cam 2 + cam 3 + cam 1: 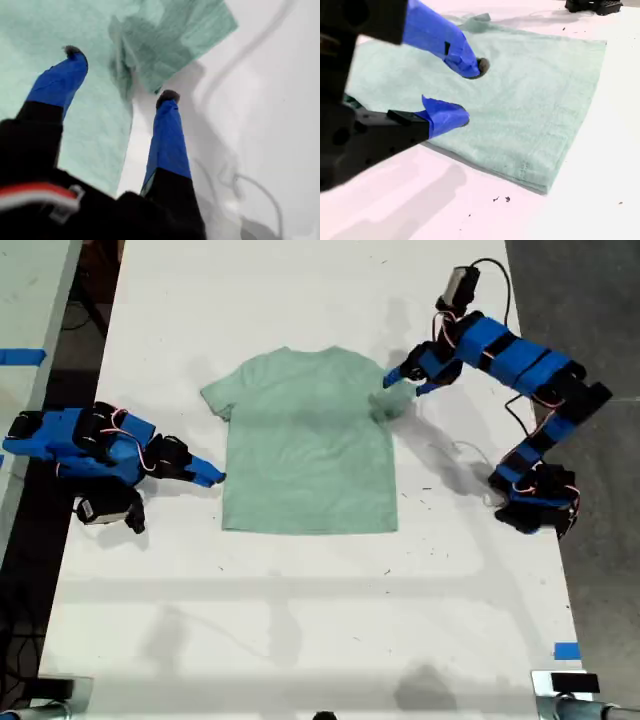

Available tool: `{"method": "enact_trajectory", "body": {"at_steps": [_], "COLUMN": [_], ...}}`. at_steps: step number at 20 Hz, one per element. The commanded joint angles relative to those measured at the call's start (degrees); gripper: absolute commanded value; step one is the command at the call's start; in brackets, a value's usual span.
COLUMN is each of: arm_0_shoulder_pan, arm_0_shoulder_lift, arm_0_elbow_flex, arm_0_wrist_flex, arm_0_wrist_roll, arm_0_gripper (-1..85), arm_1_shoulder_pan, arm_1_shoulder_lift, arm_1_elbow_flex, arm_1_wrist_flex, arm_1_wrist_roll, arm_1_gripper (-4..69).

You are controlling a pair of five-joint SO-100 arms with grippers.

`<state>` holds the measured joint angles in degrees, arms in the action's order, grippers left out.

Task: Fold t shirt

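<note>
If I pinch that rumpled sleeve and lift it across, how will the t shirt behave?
Probably floppy: the sleeve by my first tool is already bunched into soft creases, so it should drape and sag rather than hold its shape. The t shirt looks thin and light, lying flat on the smooth white table, so the body may slide along instead of staying put.

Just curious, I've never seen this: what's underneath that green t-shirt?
The t shirt lies flat on the white table, which shows all around it. Whatever might be beneath the cloth is covered and cannot be seen.
</note>
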<state>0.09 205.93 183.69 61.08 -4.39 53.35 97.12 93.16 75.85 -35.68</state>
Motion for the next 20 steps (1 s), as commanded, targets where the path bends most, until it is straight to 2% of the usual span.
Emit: {"method": "enact_trajectory", "body": {"at_steps": [1,4,5,7,9,12,15,18,20], "arm_0_shoulder_pan": [0.7,0.7,0.7,0.7,0.7,0.7,0.7,0.7,0.7], "arm_0_shoulder_lift": [0.4,0.4,0.4,0.4,0.4,0.4,0.4,0.4,0.4], "arm_0_elbow_flex": [0.3,0.3,0.3,0.3,0.3,0.3,0.3,0.3,0.3], "arm_0_wrist_flex": [0.0,0.0,0.0,0.0,0.0,0.0,0.0,0.0,0.0], "arm_0_wrist_roll": [-0.1,-0.1,-0.1,-0.1,-0.1,-0.1,-0.1,-0.1,-0.1], "arm_0_gripper": [11.6,11.6,11.6,11.6,11.6,11.6,11.6,11.6,11.6], "arm_1_shoulder_pan": [4.2,5.2,4.7,4.0,3.5,0.8,-7.7,-17.8,-22.8], "arm_1_shoulder_lift": [-7.6,-13.1,-15.6,-23.5,-29.3,-20.6,-10.8,-10.2,-11.1], "arm_1_elbow_flex": [-7.2,-7.7,-7.6,-8.7,-12.9,-12.5,-13.9,-21.5,-23.6], "arm_1_wrist_flex": [-2.3,-3.0,-4.2,-6.4,-4.5,-4.0,-7.4,-8.3,-11.3], "arm_1_wrist_roll": [0.0,2.7,2.7,1.3,1.0,-0.1,-3.0,-7.4,-7.8], "arm_1_gripper": [28.2,25.7,19.5,1.6,1.6,1.6,1.6,1.6,1.6]}}
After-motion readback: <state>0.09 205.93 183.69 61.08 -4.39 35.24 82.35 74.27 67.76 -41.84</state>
